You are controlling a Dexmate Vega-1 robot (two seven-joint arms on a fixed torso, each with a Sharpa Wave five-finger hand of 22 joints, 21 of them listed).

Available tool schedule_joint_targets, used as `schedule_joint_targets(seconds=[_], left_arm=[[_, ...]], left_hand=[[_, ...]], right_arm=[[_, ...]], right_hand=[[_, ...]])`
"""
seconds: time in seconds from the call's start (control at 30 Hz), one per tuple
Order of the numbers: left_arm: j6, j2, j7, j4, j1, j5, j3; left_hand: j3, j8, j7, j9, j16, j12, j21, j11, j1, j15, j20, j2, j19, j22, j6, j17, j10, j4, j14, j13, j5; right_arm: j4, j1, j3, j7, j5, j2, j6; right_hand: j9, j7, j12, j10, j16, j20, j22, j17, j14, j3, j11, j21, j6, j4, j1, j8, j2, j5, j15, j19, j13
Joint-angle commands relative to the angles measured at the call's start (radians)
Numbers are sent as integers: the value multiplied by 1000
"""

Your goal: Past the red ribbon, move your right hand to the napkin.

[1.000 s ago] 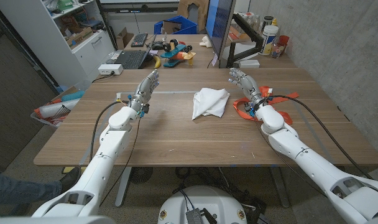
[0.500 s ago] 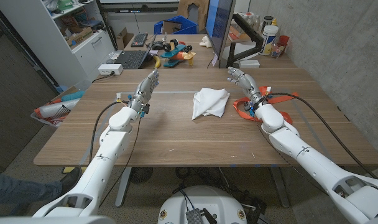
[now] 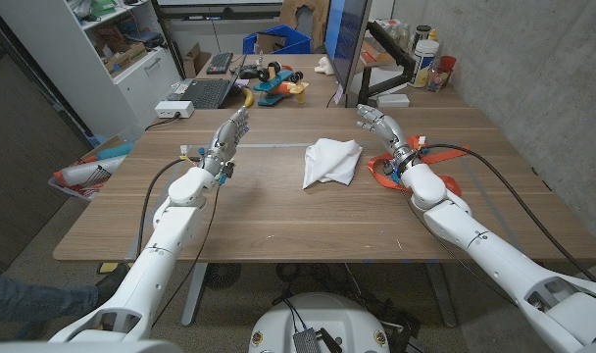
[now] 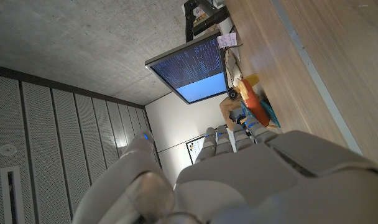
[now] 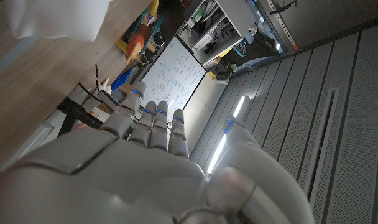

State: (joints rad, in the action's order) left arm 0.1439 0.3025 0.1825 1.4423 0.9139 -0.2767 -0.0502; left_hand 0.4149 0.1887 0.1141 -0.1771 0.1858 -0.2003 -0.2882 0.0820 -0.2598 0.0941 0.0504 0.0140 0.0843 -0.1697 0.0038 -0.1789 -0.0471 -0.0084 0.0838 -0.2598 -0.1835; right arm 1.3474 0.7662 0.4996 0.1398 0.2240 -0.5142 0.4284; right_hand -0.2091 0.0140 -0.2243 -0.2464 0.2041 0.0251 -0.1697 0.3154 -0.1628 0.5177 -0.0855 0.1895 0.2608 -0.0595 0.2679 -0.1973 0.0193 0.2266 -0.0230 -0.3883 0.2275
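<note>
Right hand: the right hand (image 3: 378,124) is raised over the far right part of the wooden table (image 3: 278,221), fingers spread apart and grasping nothing; in the right wrist view the right hand (image 5: 145,162) shows its palm with the fingers (image 5: 153,121) reaching out straight.
Napkin: the crumpled white cloth napkin (image 3: 329,160) lies near the middle of the table, left of the right hand and apart from it; a corner of the napkin (image 5: 55,18) shows in the right wrist view.
Red ribbon: the loose red-orange ribbon (image 3: 384,169) lies on the table right of the napkin, under the right wrist and forearm, with loops showing on either side of the arm.
Left hand: the left hand (image 3: 233,130) is held above the left part of the table, fingers released and extended, holding nothing; in the left wrist view the left hand (image 4: 239,180) shows its palm.
Background: a dark monitor (image 3: 345,44) stands at the far edge of the table, and a laptop (image 3: 202,91) sits on a desk beyond it to the left.
</note>
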Motion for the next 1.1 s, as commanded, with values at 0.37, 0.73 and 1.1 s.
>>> schedule_joint_targets(seconds=[0.37,0.73,1.1], left_arm=[[14,-10,8,-44,-32,3,-12],[16,-9,11,-50,-36,6,-9],[15,0,23,-50,-38,6,-6]], left_hand=[[3,0,-2,-2,5,-5,7,-1,-6,-1,-22,-16,-7,-5,1,-2,4,-14,-10,10,0],[4,-1,-3,-2,4,-5,15,-3,-8,0,-9,-19,-4,-5,1,-2,3,-18,-9,16,1],[4,-1,-3,-2,3,-5,19,-4,-9,0,-5,-21,-2,-5,1,-2,2,-20,-8,20,1]], right_arm=[[-13,-19,13,-12,-22,13,42],[-1,-25,28,9,-84,8,38],[35,-33,54,82,-214,-4,-4]], right_hand=[[3,-1,4,-3,-4,-1,-2,-1,2,-2,3,0,4,-10,10,-5,0,4,4,7,0],[4,-6,6,-3,-4,2,-2,-4,6,-6,6,-3,7,-12,9,-6,-1,2,4,16,-2],[5,-3,6,-7,-3,2,-2,-8,5,-11,4,-5,14,-14,7,-8,1,0,7,25,-4]])
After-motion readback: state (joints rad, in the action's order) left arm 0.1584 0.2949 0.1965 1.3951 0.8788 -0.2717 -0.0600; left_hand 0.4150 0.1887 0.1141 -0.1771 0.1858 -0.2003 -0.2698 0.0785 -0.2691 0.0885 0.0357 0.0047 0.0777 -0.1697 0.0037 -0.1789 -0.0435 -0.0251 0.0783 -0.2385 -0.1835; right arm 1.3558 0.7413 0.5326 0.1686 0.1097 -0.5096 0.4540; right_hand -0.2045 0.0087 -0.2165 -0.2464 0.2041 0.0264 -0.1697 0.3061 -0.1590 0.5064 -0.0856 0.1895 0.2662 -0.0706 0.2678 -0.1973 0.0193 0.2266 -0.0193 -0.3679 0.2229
